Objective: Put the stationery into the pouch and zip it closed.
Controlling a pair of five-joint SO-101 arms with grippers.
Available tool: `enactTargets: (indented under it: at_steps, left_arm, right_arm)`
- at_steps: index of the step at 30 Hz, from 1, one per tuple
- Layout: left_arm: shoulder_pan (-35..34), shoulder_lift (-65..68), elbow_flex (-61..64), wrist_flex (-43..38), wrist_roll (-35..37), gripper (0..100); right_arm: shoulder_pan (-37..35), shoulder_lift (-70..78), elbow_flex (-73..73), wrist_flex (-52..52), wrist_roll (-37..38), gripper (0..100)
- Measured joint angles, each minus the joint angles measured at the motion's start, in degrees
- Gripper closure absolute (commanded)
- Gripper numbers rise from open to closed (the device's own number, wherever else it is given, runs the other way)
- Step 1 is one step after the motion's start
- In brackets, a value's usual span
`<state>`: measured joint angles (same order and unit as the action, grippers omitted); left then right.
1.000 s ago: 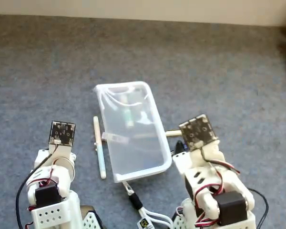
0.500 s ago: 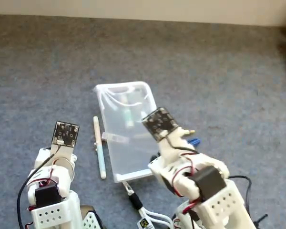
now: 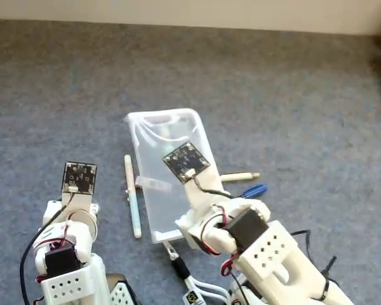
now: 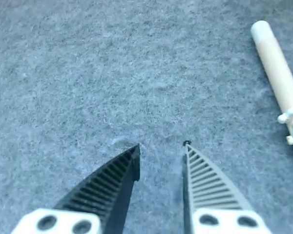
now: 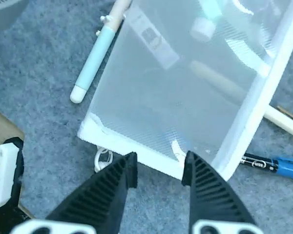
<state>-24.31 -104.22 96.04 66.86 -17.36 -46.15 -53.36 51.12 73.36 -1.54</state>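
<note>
Pouch (image 3: 153,135): middle of the carpet (image 3: 305,95), long axis pointing away from the arms.
Right gripper (image 5: 159,160): jaws apart, empty, just above the pouch's near short edge.
Left gripper (image 4: 161,146): jaws apart, empty, over bare carpet.
Pale pen (image 3: 133,198): outside, along the pouch's left side, nearer to the left gripper.
Blue pen (image 3: 252,189): outside, at the pouch's right side.

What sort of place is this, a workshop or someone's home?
Likely a small robotics test bench: two little robot arms on grey carpet-like matting, with a clear pouch and loose pens laid out.
</note>
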Motion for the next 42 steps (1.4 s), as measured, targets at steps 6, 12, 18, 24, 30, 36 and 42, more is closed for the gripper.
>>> enactTargets:
  at_steps: [6, 12, 18, 24, 30, 36, 42]
  left_arm:
    - [-0.7, 0.0, 0.0, 0.0, 0.0, 85]
    - [-0.8, 0.0, 0.0, 0.0, 0.0, 85]
    - [-0.8, 0.0, 0.0, 0.0, 0.0, 85]
    - [-0.8, 0.0, 0.0, 0.0, 0.0, 85]
    - [-0.8, 0.0, 0.0, 0.0, 0.0, 85]
    - [-0.8, 0.0, 0.0, 0.0, 0.0, 85]
    - [-0.8, 0.0, 0.0, 0.0, 0.0, 85]
  right_arm:
    - [-6.9, 5.5, 0.0, -2.2, -0.4, 83.6]
    - [-12.6, 11.8, 0.0, -2.3, -4.2, 83.6]
    - [-15.7, 17.9, 4.7, -5.9, -4.6, 83.6]
    - [-15.9, 20.0, 10.2, -11.9, -4.6, 83.6]
    - [-16.6, 20.0, 10.3, -12.2, -4.6, 83.6]
    - [-20.7, 20.0, 10.3, -12.7, -5.0, 83.6]
    - [-21.5, 20.0, 10.3, -12.7, -5.1, 83.6]
